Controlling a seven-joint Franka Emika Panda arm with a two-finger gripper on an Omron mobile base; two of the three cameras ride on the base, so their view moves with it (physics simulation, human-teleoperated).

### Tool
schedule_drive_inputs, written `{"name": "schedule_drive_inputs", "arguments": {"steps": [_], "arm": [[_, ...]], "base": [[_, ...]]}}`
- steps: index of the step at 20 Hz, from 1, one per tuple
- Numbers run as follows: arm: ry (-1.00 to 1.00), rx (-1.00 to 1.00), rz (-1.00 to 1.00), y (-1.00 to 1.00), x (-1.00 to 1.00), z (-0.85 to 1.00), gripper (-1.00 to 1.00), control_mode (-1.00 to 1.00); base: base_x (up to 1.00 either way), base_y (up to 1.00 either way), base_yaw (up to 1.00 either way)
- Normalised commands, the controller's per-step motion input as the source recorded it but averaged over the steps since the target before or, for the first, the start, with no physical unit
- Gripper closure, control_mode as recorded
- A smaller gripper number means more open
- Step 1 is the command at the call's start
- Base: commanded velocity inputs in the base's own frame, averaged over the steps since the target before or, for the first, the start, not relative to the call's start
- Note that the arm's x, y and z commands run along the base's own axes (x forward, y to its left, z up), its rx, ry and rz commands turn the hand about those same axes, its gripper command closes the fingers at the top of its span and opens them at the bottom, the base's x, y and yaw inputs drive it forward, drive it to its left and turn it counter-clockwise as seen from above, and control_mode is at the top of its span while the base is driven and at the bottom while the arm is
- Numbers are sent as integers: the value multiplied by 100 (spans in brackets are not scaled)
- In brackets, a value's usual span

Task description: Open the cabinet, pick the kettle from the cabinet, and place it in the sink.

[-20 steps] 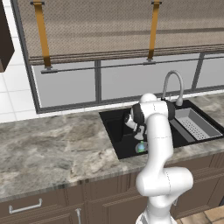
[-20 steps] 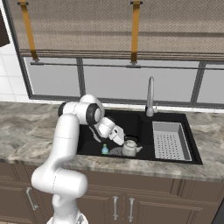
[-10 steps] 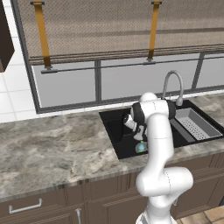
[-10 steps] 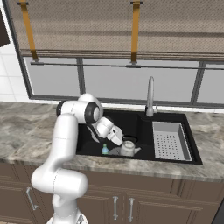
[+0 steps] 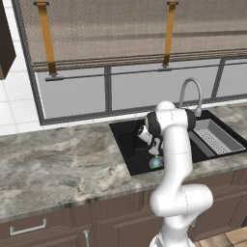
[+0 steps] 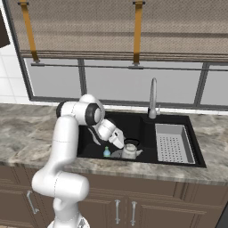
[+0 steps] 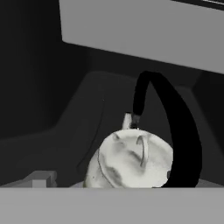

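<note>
The small white-grey kettle [image 6: 130, 150] stands upright on the floor of the black sink [image 6: 141, 126], near its front wall. In the hand view the kettle [image 7: 131, 162] lies just ahead and below, with its black arched handle [image 7: 177, 131] free of the fingers. My gripper [image 6: 120, 143] is down inside the basin, just left of the kettle and slightly above it, open and holding nothing. In the left base view my arm hides the kettle inside the sink [image 5: 126, 140]. A corner of the dark brown cabinet [image 5: 5, 43] shows at the upper left.
A silver gooseneck tap [image 6: 152, 98] rises behind the basin. A grey perforated drain tray [image 6: 173, 142] fills the sink's right part. A small teal bottle [image 6: 107, 152] stands in the basin left of the kettle. Marble counter [image 5: 53, 164] stretches left; brown drawer fronts lie below.
My hand has moved a little to the left, as has the kettle, in the right base view. The kettle has stayed in the sink.
</note>
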Motion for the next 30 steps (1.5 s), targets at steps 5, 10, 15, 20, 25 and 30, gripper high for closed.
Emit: {"name": "schedule_drive_inputs", "arguments": {"steps": [5,10,15,20,25,30], "arm": [[-13,0,0,1,-3,-2,-100,-100],[-9,1,0,8,-12,-2,-100,-100],[-5,4,0,14,-23,-9,-100,-100],[-2,7,0,13,-18,-2,-100,-100],[-4,8,0,13,-13,0,-100,-100],[-10,7,0,13,-9,3,-100,-100]], "base": [[0,0,0],[0,0,0],[0,0,0],[0,0,0],[0,0,0],[0,0,0]]}}
